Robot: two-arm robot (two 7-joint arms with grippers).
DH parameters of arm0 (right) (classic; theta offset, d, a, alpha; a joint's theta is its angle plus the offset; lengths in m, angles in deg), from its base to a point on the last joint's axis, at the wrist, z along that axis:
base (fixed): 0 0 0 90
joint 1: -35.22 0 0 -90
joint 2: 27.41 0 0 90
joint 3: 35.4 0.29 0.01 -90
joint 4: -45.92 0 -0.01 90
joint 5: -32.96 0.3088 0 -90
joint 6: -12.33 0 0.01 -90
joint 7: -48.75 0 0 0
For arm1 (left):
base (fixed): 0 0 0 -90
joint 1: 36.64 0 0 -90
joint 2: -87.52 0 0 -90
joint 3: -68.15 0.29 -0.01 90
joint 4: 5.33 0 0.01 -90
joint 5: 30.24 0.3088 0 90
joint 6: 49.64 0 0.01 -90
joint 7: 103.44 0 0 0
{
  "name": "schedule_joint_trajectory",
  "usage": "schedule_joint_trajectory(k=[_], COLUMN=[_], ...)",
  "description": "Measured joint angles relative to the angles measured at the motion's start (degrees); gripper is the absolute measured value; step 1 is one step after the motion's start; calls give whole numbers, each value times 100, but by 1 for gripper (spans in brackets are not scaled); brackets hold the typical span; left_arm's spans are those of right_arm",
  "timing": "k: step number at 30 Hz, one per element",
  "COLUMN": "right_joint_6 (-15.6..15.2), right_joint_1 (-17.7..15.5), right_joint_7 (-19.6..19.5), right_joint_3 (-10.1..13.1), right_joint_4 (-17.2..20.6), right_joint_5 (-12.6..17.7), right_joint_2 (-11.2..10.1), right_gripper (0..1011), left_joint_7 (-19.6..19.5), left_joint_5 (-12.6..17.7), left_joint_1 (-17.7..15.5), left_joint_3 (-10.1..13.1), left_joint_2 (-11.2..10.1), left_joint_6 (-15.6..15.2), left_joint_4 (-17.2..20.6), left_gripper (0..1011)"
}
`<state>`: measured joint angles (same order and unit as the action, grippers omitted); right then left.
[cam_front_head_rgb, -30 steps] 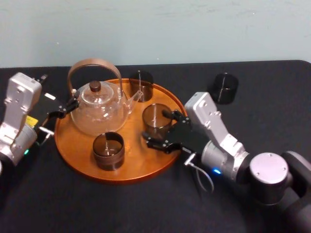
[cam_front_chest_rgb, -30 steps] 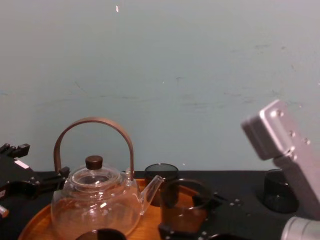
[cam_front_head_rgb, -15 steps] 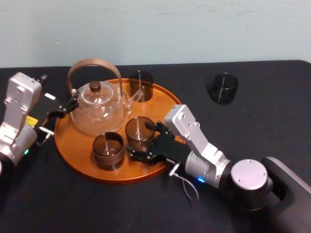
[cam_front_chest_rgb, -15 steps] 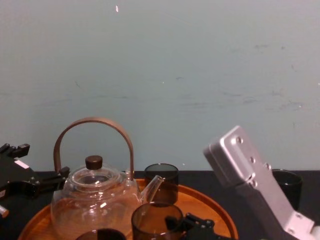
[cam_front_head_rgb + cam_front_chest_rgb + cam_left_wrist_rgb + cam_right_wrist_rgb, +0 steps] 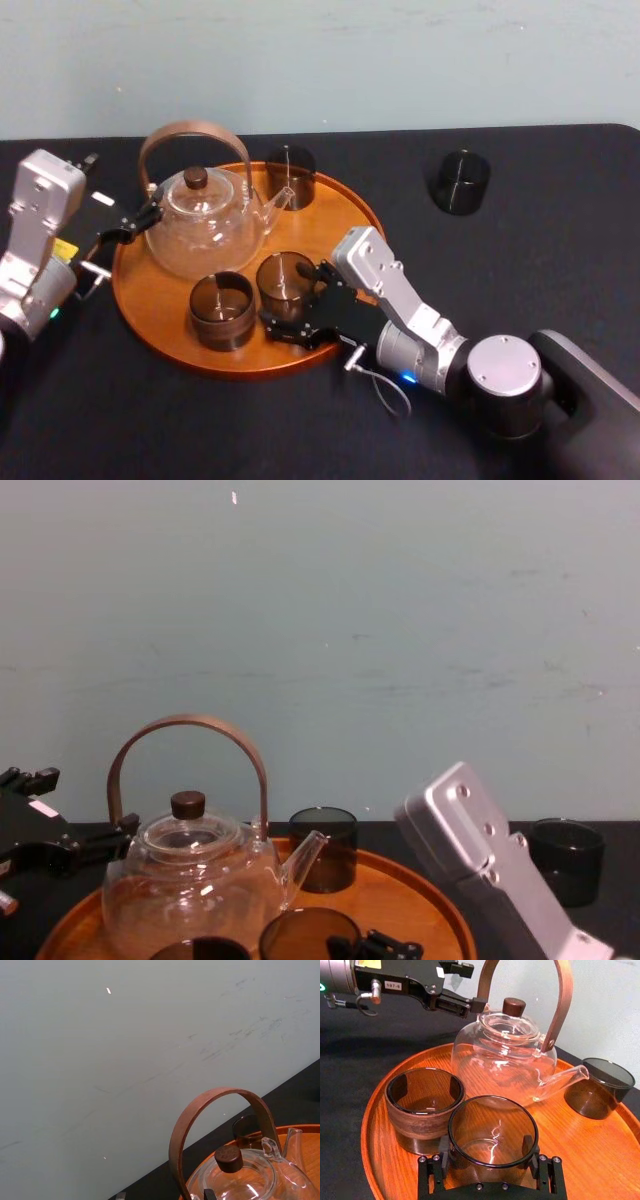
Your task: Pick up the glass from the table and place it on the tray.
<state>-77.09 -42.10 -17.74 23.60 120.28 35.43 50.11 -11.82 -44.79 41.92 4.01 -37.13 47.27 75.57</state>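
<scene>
**Smoked glass gripped inside the tray's rim**

Brown-tinted and thin-walled, the glass (image 5: 285, 280) sits clamped between the two black fingers of the right end effector (image 5: 296, 298), one finger on each side of its wall just under the lip. It is inside the tray (image 5: 160, 295), toward the near rim, just beside a cup (image 5: 222, 310). Whether its base touches the tray floor cannot be told.

It looks light, rigid and brittle, and its smooth wall is likely slippery. A firm squeeze risks cracking it, and a loose one may let it slide. The mid-wall grip on opposite sides suits it. It should be let go slowly and only with its base on the tray floor, without knocking the cup or the teapot (image 5: 205, 225) at the tray's far-left part.

The left end effector (image 5: 130, 230) waits at the tray's left rim by the teapot handle, and it is open. Another dark glass (image 5: 460, 181) stands on the surface (image 5: 560, 260), well right of the tray.
</scene>
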Motion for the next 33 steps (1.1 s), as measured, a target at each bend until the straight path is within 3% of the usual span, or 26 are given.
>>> schedule_joint_trajectory(k=[26,29,33], right_joint_6=[-69,-79,-79], right_joint_1=[9,8,6], right_joint_7=[-63,-63,-62], right_joint_3=[12,12,12], right_joint_4=[-81,-82,-81], right_joint_5=[-74,-77,-77], right_joint_2=[24,16,14], right_gripper=[918,991,1002], left_joint_7=[0,0,0], left_joint_5=[0,0,0], left_joint_1=[0,0,0], left_joint_3=[0,0,0], left_joint_2=[0,0,0], left_joint_6=[0,0,0], left_joint_4=[0,0,0], left_gripper=[1010,1010,1010])
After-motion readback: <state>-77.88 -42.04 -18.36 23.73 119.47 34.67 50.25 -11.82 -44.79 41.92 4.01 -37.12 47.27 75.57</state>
